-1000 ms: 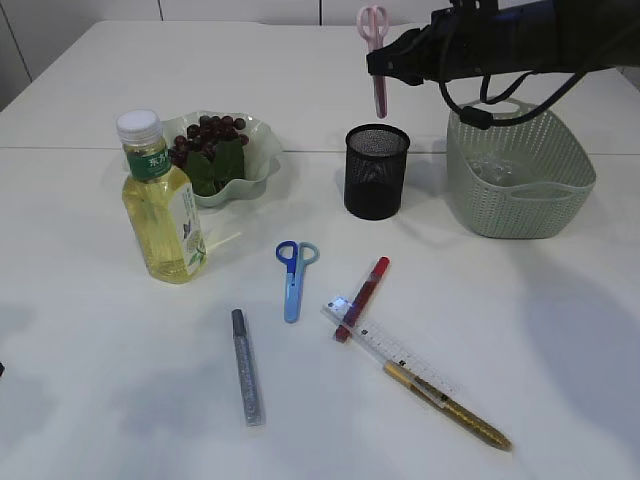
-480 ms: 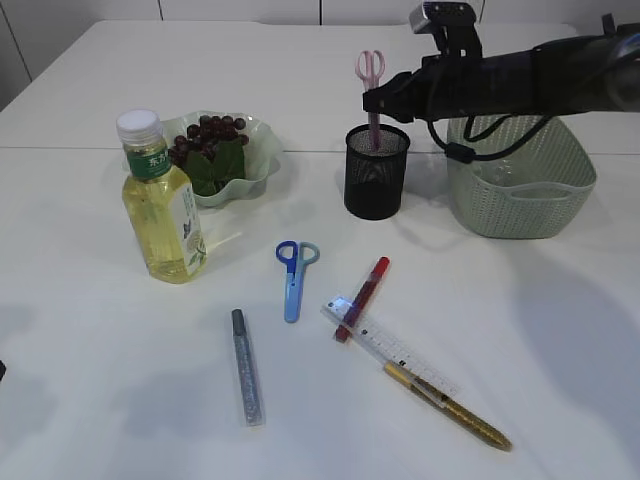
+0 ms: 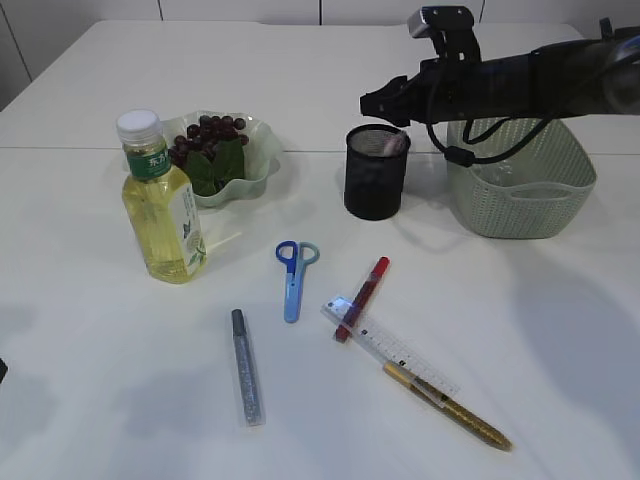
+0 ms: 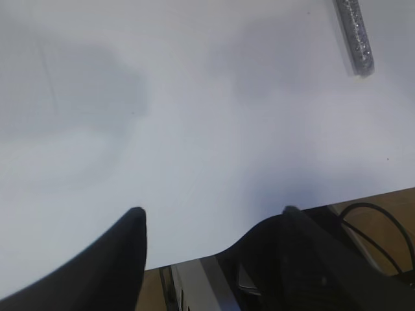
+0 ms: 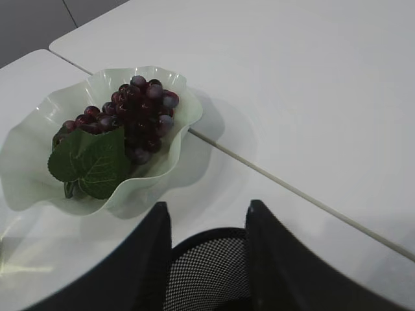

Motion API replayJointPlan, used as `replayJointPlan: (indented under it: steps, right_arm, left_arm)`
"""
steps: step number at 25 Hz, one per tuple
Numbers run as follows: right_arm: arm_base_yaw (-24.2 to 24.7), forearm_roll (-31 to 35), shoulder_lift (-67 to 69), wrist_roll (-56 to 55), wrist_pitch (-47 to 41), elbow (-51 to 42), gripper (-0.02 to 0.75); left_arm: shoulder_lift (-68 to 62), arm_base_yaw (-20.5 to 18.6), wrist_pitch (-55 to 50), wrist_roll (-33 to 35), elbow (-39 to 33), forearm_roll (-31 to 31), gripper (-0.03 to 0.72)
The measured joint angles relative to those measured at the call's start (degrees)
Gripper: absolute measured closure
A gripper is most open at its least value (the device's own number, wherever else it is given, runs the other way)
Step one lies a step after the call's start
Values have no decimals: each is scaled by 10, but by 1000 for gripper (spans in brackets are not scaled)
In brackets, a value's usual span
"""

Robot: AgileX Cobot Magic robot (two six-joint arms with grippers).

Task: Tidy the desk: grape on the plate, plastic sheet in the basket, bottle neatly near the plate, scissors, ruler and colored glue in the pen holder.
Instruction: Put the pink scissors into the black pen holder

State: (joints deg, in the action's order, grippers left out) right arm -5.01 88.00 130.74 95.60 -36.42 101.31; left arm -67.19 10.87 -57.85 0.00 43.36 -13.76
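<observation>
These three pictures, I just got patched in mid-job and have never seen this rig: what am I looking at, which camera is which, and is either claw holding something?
It is a two-armed robot at a white table. The wide picture is an outside camera looking down at a slant; the other two sit on the wrists.

In the wide view the right gripper hangs above the black mesh pen holder, where pink scissors just show inside. Its wrist camera looks past two spread fingers at the holder rim and the plate of grapes. It holds nothing.

The left gripper is open and empty over bare table, a silver glitter glue tube at the edge.

Lying loose: blue scissors, red glue pen, clear ruler, gold glue pen. A tea bottle stands by the plate; a green basket is on the right.
</observation>
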Motion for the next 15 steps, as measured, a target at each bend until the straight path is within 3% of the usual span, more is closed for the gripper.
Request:
replayJointPlan:
  steps: [7, 10, 15]
  right_arm:
    - [0, -22, -13, -67, 0, 0, 423]
    - [0, -131, -50, -169, 1, 0, 423]
    - [-1, -410, -131, -482, -27, 0, 423]
  left_arm:
    - [0, 0, 0, 0, 0, -2, 219]
    - [0, 0, 0, 0, 0, -4, 219]
    - [0, 0, -17, 0, 0, -6, 219]
